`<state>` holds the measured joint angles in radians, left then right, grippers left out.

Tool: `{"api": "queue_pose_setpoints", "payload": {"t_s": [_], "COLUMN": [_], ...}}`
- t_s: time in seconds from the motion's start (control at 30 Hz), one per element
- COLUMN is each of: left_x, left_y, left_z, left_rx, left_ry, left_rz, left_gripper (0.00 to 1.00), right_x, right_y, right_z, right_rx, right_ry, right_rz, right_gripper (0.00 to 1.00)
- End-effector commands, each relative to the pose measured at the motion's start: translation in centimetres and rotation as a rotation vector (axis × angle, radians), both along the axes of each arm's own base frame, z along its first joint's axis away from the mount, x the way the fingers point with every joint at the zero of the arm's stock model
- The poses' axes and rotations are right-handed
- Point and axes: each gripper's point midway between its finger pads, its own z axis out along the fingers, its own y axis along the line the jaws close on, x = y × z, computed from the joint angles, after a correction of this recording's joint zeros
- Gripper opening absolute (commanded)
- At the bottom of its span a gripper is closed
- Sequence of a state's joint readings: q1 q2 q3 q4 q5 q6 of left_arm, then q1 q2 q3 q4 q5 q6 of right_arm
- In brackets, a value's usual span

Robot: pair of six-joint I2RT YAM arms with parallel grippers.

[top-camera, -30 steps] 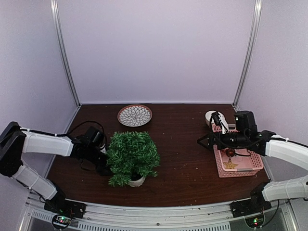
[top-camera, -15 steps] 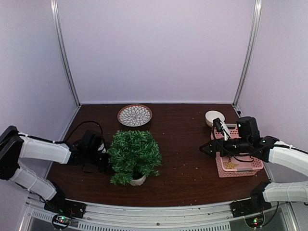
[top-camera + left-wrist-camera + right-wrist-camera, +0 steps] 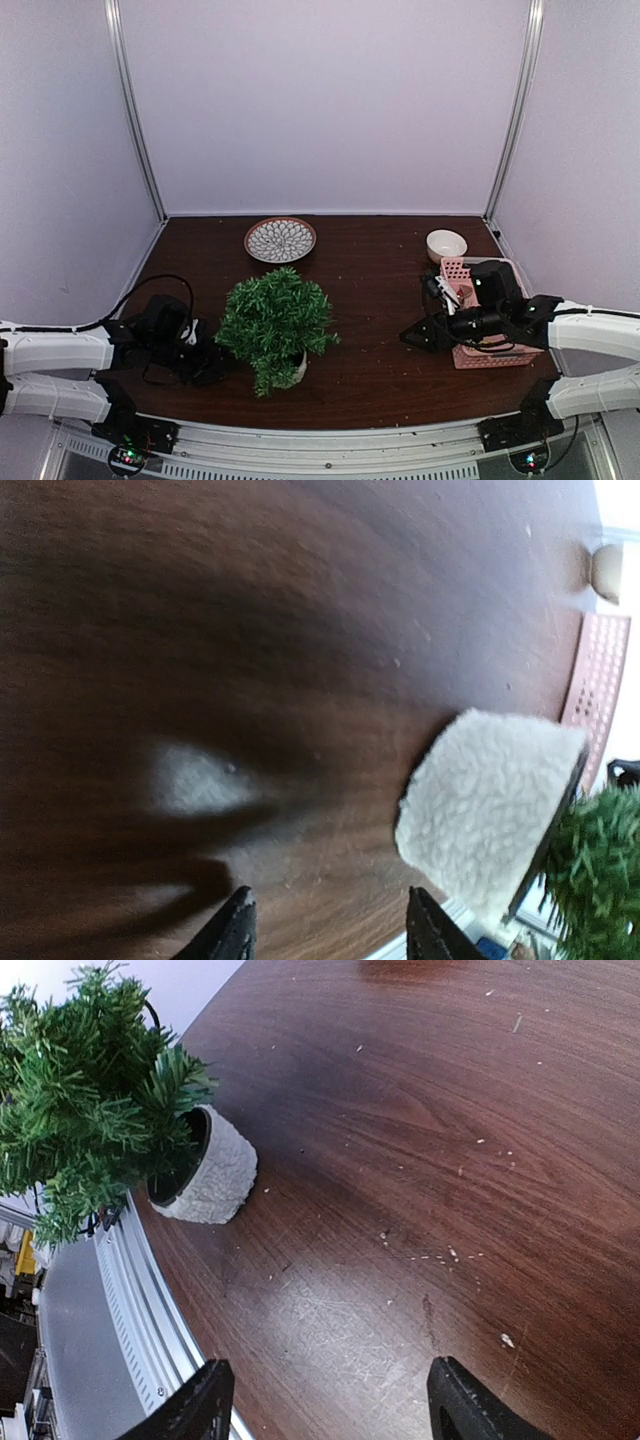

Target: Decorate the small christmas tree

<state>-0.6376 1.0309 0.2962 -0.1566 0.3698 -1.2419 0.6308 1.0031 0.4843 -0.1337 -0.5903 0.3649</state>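
Top view: the small christmas tree [image 3: 275,325], a bushy dark-green artificial fir with tinsel-like needles, stands on the dark brown wooden bench [image 3: 370,280], left of centre and towards the lower edge of the frame. Its white rough-textured round pot [image 3: 297,370] shows under the lower right of the foliage (upright or leaning cannot be settled from this view).

The left gripper [image 3: 205,360] lies low over the bench just left of the tree's lower branches. In the left wrist view its two black fingertips are parted with only bare bench between them [image 3: 330,930]. The pot [image 3: 490,800] sits right of centre in that frame, near the fingertips but apart from them, with green needles [image 3: 600,870] at the far right edge.

The right gripper [image 3: 415,338] is right of centre, well apart from the tree, with bare bench between the two. The right wrist view shows its fingertips spread wide and empty [image 3: 330,1405]. The tree [image 3: 85,1090] and its pot [image 3: 210,1175] fill the upper left of that frame.

A pink perforated plastic basket [image 3: 452,268] sits just right of the right gripper, partly hidden by the arm. A small white bowl [image 3: 446,244] stands just above it. A round patterned plate [image 3: 280,239] lies above the tree, at the far edge of the bench.
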Motion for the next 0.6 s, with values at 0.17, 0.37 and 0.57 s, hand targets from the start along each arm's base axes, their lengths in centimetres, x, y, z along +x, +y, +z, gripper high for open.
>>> {"api": "queue_pose_setpoints", "payload": {"t_s": [0.17, 0.37, 0.57], "left_x": [0.1, -0.8, 0.9], "left_y": [-5.6, -8.2, -9.6], "left_z": [5.4, 4.4, 4.7], "left_rx": [-0.202, -0.263, -0.314], "left_ry": [-0.207, -0.195, -0.258], "left_rz": [-0.239, -0.267, -0.182], "left_gripper": [0.49, 0.45, 0.44], "right_x": [-0.7, -0.3, -0.2], "right_y": [3.7, 4.1, 4.3], "right_z": [-0.8, -0.4, -1.0], "right_rx": [0.043, 0.051, 0.06], "right_ry": [-0.016, -0.023, -0.025], "right_rz": [0.073, 0.074, 0.064], "right_gripper": [0.65, 0.61, 0.57]}}
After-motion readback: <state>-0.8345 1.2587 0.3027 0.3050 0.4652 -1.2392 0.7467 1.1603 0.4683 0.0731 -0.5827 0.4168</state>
